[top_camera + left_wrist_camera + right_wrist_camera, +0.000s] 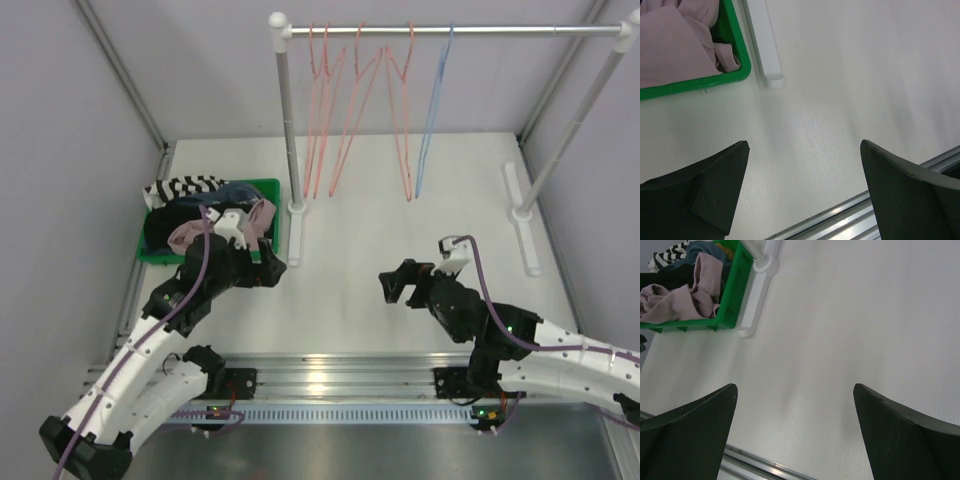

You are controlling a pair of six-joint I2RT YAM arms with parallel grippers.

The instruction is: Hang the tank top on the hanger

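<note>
The dusty-pink tank top lies crumpled in the green bin at the left, partly under my left wrist. It also shows in the left wrist view and the right wrist view. The light-blue wire hanger hangs on the rail at the back, right of the pink hangers. My left gripper is open and empty over the table, just beside the bin's near right corner. My right gripper is open and empty over the middle of the table.
Several pink wire hangers hang on the rail. The rack's left post and foot stand beside the bin; its right foot is at the right. A striped garment and dark clothes fill the bin.
</note>
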